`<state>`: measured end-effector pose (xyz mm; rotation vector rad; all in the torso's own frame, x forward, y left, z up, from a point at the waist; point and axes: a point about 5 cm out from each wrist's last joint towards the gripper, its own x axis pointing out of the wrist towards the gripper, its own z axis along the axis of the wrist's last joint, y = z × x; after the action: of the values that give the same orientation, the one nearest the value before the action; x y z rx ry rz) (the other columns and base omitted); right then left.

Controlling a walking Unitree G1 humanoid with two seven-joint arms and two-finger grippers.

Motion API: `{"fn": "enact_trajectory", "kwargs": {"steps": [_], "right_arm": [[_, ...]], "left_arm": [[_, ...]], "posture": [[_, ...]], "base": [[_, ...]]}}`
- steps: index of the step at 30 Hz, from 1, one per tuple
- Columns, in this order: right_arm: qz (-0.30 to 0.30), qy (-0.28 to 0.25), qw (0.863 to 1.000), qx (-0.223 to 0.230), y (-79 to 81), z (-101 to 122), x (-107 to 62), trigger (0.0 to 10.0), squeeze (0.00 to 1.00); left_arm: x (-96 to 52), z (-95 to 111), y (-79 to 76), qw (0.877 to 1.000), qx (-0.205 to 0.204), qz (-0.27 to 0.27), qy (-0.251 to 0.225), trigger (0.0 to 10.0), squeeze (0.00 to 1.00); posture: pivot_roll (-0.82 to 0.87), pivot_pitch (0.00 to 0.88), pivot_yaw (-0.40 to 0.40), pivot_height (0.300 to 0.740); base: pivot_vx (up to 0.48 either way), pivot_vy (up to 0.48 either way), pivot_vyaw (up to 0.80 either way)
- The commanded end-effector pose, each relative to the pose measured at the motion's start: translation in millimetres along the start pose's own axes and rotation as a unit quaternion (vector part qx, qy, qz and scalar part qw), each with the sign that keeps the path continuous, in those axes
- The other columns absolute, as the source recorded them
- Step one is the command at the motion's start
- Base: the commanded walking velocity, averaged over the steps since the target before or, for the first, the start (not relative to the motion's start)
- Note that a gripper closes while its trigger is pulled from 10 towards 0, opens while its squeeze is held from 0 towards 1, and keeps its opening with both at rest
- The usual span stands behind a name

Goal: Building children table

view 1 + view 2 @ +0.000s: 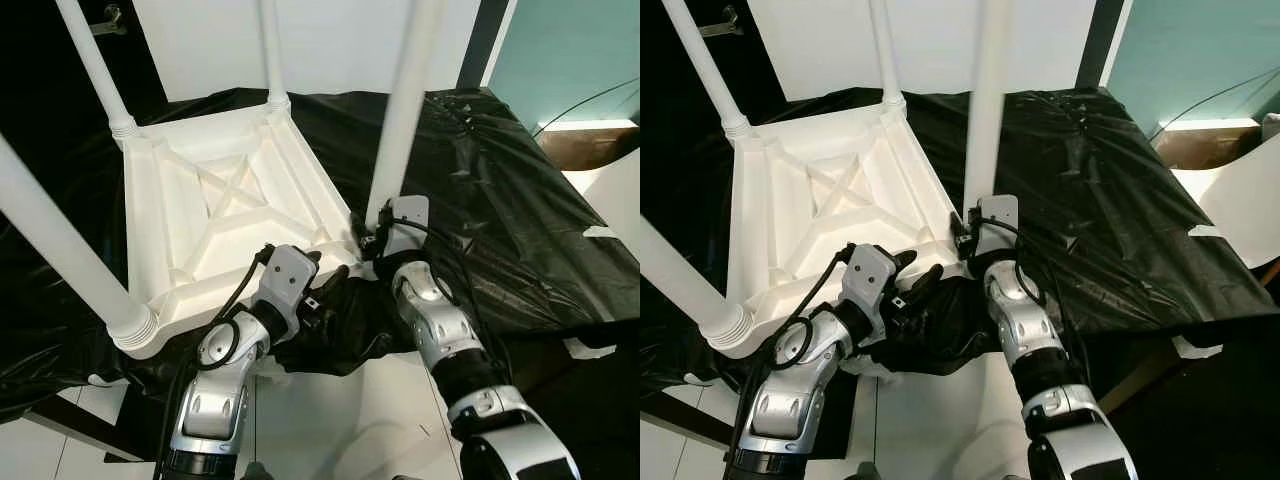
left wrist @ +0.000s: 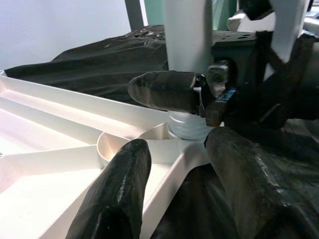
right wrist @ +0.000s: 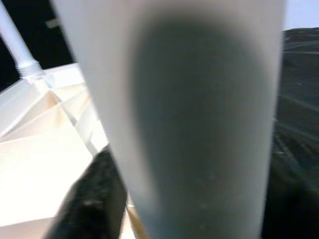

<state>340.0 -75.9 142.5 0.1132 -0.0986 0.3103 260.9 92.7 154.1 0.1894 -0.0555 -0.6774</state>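
A white plastic children's table [image 1: 220, 200] lies upside down on black sheeting, with its legs pointing up. My right gripper [image 1: 368, 240] is shut around the base of the near-right leg [image 1: 405, 110], just above its threaded socket [image 2: 189, 129]. In the right wrist view that leg [image 3: 199, 114] stands close up, with one black finger [image 3: 94, 199] beside it. My left gripper [image 1: 325, 290] is open at the same corner. Its two fingers [image 2: 114, 199] straddle the table's near rim [image 2: 169, 174] without closing on it.
The other legs rise at the near left [image 1: 60, 240], far left [image 1: 95, 60] and far middle [image 1: 270, 50]. Crinkled black sheeting [image 1: 500, 200] covers the work surface, with its edge to the right. A white wall [image 1: 330, 40] stands behind, and white floor [image 1: 330, 420] lies below me.
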Motion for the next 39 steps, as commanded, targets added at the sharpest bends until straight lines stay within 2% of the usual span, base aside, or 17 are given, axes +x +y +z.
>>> {"fn": "enact_trajectory", "kwargs": {"steps": [1,6,7,8,9,14,15,19,23,25,28,29,30,31,32,34,39], "right_arm": [[0.015,-0.012,1.000,-0.001,-5.1,4.1,-4.7,10.0,1.00],[0.058,-0.028,0.998,-0.015,-19.2,12.1,-13.0,10.0,1.00],[0.068,-0.030,0.997,-0.019,-23.7,14.1,-15.3,10.0,0.29],[0.068,-0.030,0.997,-0.019,-23.7,14.1,-15.3,10.0,0.29],[0.090,-0.028,0.995,-0.029,-30.5,16.3,-18.5,10.0,0.00],[0.162,-0.007,0.985,-0.063,-41.5,16.3,-23.7,10.0,0.00],[0.200,0.006,0.977,-0.077,-46.1,17.4,-23.8,10.0,0.00],[0.261,0.035,0.959,-0.101,-54.8,22.0,-15.6,10.0,0.00],[0.286,0.055,0.950,-0.110,-57.5,24.0,-8.3,10.0,0.00],[0.307,0.072,0.939,-0.139,-58.7,23.2,-1.9,10.0,0.00],[0.307,0.072,0.939,-0.139,-58.7,23.2,-1.9,10.0,0.00],[0.312,0.079,0.935,-0.146,-59.0,22.9,1.0,6.9,0.00],[0.320,0.088,0.931,-0.155,-58.1,22.1,4.1,4.6,0.00],[0.320,0.088,0.931,-0.155,-58.1,22.1,4.1,4.6,0.00],[0.325,0.094,0.928,-0.159,-56.7,21.2,6.6,0.0,0.00],[0.335,0.098,0.923,-0.162,-55.6,20.5,9.2,0.0,0.00],[0.331,0.097,0.927,-0.149,-55.6,17.0,8.4,0.0,0.00]], "left_arm": [[-0.2,2.1,5.1,0.999,-0.001,0.045,-0.004,10.0,0.00],[-1.1,5.9,5.3,0.999,-0.005,0.038,-0.013,10.0,0.00],[-1.4,6.2,5.1,0.999,-0.006,0.037,-0.014,10.0,0.00],[-1.4,6.2,5.1,0.999,-0.006,0.037,-0.014,10.0,0.00],[-1.6,4.9,5.0,0.999,-0.008,0.036,-0.012,10.0,0.00],[-1.4,1.3,4.1,0.999,-0.010,0.037,-0.006,10.0,0.00],[-2.3,1.4,3.3,0.999,-0.016,0.036,-0.007,10.0,0.00],[-4.3,-0.6,0.0,0.999,-0.026,0.034,-0.007,10.0,0.00],[-3.0,-1.2,-2.2,0.999,-0.029,0.030,-0.003,10.0,0.00],[-2.7,0.9,-3.1,0.999,-0.028,0.028,-0.007,10.0,0.00],[-2.7,0.9,-3.1,0.999,-0.028,0.028,-0.007,10.0,0.00],[-3.2,1.2,-2.5,0.999,-0.027,0.029,-0.008,10.0,0.00],[-4.0,0.4,-0.5,0.999,-0.025,0.031,-0.007,10.0,0.00],[-4.0,0.4,-0.5,0.999,-0.025,0.031,-0.007,10.0,0.00],[-3.8,-0.1,2.4,0.999,-0.024,0.034,-0.005,10.0,0.00],[-1.9,2.7,5.0,0.999,-0.022,0.035,-0.010,10.0,0.00],[-2.2,2.8,5.1,0.999,-0.015,0.036,-0.010,10.0,0.00]], "posture": [[0.04,0.000,0.019,0.740],[0.03,0.000,0.022,0.740],[0.03,0.000,0.021,0.740],[0.03,0.000,0.021,0.740],[0.03,0.000,0.020,0.740],[0.03,0.000,0.014,0.740],[0.03,0.000,0.006,0.740],[0.03,0.000,0.004,0.740],[0.03,0.006,0.004,0.740],[0.04,0.000,0.004,0.740],[0.04,0.000,0.004,0.740],[0.04,0.000,0.001,0.740],[0.04,0.000,0.000,0.740],[0.04,0.000,0.000,0.740],[0.04,0.000,0.008,0.740],[0.05,0.000,0.005,0.740],[0.06,0.000,-0.002,0.740]], "base": [[0.000,0.000,0.00],[0.000,0.000,0.00],[0.000,0.000,0.00],[0.000,0.000,0.00],[0.000,0.000,0.00],[0.000,0.000,0.00],[0.000,0.000,0.00],[0.000,0.000,0.00],[0.000,0.000,0.00],[0.000,0.000,0.00],[0.000,0.000,0.00],[0.000,0.000,0.00],[0.000,0.000,0.00],[0.000,0.000,0.00],[0.000,0.000,0.00],[0.000,0.000,0.00],[0.000,0.000,0.00]]}}
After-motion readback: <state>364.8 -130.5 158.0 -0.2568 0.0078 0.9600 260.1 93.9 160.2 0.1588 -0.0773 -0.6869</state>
